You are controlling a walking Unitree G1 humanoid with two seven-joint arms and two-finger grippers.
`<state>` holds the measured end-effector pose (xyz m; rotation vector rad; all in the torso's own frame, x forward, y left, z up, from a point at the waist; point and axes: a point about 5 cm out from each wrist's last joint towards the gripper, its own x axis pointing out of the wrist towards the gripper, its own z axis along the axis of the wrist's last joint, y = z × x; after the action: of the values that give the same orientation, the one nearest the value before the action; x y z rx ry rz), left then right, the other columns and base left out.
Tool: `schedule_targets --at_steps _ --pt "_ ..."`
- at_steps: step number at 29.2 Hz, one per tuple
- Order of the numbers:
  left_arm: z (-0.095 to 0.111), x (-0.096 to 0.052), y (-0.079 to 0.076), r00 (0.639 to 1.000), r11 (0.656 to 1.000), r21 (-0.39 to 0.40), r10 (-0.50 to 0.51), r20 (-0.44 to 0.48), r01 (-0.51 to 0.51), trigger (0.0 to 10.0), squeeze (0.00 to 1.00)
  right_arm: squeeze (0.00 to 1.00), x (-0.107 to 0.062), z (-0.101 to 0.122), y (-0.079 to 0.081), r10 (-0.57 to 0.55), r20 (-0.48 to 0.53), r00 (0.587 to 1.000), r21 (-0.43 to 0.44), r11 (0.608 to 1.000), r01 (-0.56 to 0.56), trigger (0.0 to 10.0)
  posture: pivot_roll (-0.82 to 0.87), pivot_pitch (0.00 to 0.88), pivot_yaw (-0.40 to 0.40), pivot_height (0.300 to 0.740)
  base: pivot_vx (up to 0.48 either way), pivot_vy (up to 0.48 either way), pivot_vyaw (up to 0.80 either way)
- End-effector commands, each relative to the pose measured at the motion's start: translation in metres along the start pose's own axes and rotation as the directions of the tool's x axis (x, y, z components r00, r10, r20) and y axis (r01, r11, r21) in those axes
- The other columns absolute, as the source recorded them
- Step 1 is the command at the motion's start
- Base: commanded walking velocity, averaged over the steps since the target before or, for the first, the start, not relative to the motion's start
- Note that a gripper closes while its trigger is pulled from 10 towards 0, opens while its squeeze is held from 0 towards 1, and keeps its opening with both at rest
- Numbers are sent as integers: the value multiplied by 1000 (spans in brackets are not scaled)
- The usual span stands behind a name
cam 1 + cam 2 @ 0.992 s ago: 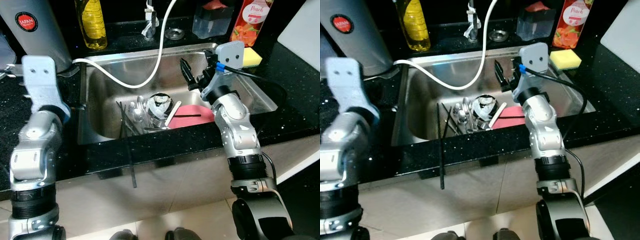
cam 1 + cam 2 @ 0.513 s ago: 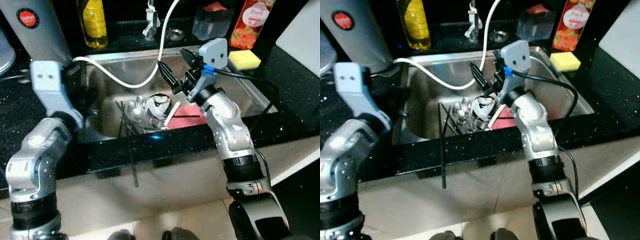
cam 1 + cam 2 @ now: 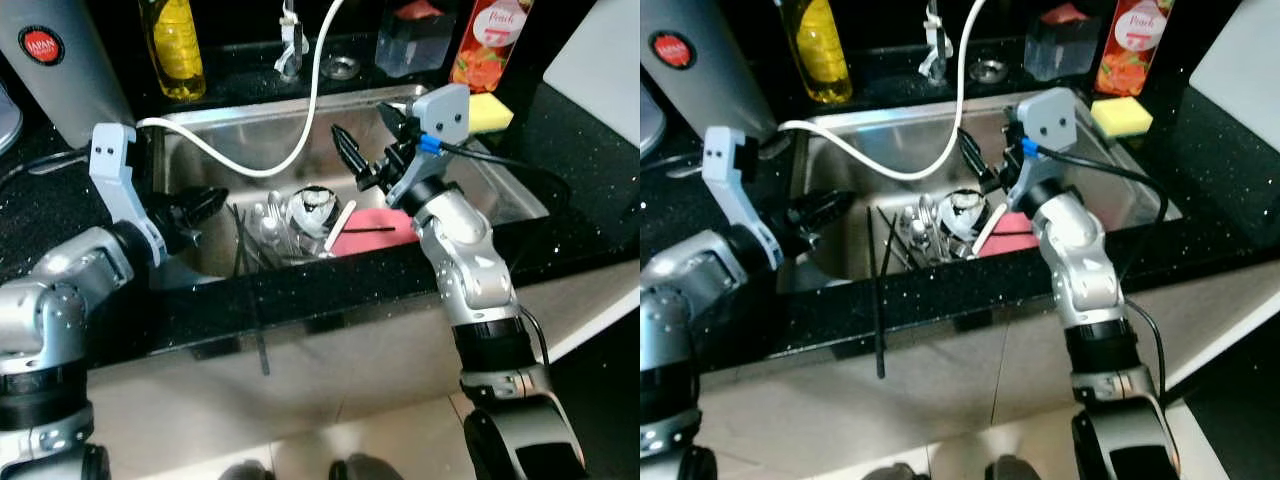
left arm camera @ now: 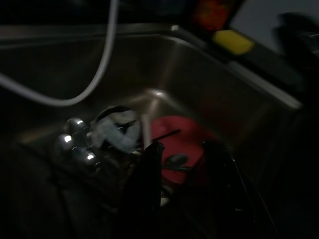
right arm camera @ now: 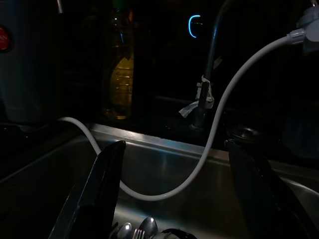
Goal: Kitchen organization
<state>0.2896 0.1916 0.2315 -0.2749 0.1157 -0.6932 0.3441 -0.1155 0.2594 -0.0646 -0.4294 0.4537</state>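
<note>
A steel sink (image 3: 470,165) holds a pile of cutlery (image 3: 265,225), a small bowl (image 3: 312,205), a pink plate (image 3: 378,232) and a white utensil (image 3: 340,225) leaning between them. My right gripper (image 3: 362,125) hovers over the sink's middle, above the bowl, fingers wide open and empty; its own wrist view looks past the fingers (image 5: 104,189) toward the faucet. My left gripper (image 3: 215,200) reaches in at the sink's left wall, just left of the cutlery, open with nothing between its fingers (image 4: 149,169). In the left wrist view the pink plate (image 4: 184,139) lies ahead.
A white hose (image 3: 300,130) loops from the faucet (image 3: 290,40) across the sink. On the black counter behind stand a yellow bottle (image 3: 172,50), a clear container (image 3: 415,40), a red bottle (image 3: 490,45) and a yellow sponge (image 3: 492,112). A grey appliance (image 3: 55,60) sits at left.
My left arm has swung to the right and brought its gripper into the sink's left side. The right gripper has drifted slightly left over the sink and stays open.
</note>
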Motion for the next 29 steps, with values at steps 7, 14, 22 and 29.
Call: schedule_targets --at_steps 7,14,22,29 --pt "1 -4 -13 988 988 28 -151 -28 152 10000 0 0 -3 3 -2 -17 7 1000 -7 1000 17 10000 -2 70 53 740 0 0 0" --pt "-16 4 -9 985 985 -53 -165 -59 162 10000 0 0 -3 2 -1 -18 6 1000 -4 1000 18 10000 2 74 52 740 0 0 0" --pt "-46 15 -3 964 982 -125 -164 -208 140 10000 0 0 -4 3 0 -24 6 1000 -4 1000 24 10000 -9 79 64 740 0 0 0" --pt "-67 9 33 927 992 -58 86 -364 -115 10000 0 0 -6 1 -1 -34 1 999 -4 999 34 10000 -1 82 62 740 0 0 0"
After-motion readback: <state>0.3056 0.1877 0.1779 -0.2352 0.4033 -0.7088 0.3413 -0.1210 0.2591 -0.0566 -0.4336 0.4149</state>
